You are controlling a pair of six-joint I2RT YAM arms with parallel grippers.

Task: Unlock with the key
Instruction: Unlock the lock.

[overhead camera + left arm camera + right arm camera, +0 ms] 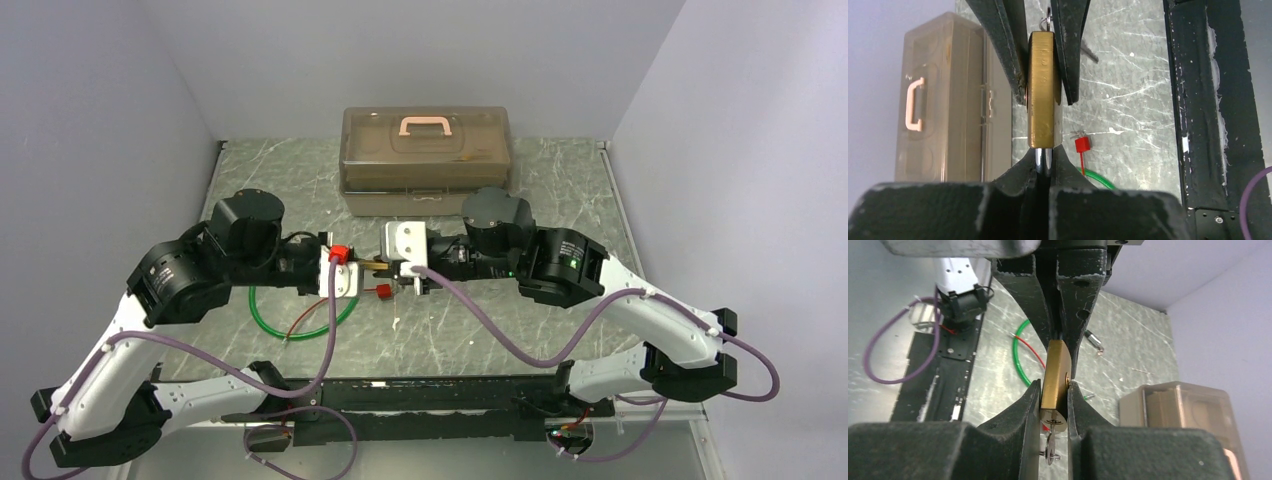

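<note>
Top external view first: marbled grey desk (560,200), brown lidded box (427,150) well behind the padlock (1044,90), and both arms reaching in to meet right at that padlock, held up off the desk by the look of it.

Now the left hand (1044,160), pinched narrow on the silver shackle end of the padlock. Opposite, the right hand (1054,407), clamped flat on the brass body at the keyhole end. Down on the desk near the padlock, a green cable (1098,179) and a red tag (1082,144), neither of them touched.

Smallest of all, the key (1050,449): tiny, silver, on a ring, hanging right at the padlock's keyhole face. Seemingly seated in the slot, though hard to confirm from the right wrist view.

Trouble ahead? Plenty.
- No hand free to turn that key with both locked on the padlock, meaning a regrip and trusting a single pinch meanwhile.
- Thin hold on a round shackle: liable to let the padlock swivel or drop on release of the body.
- Loose key: apt to shake out of the slot on a jolt or a tilt, then a fiddly pick-up off the desk.
- Closing on the ring instead of the key's head: a turn with no bite.
- Twisting off-axis: a jammed or bent key.
</note>
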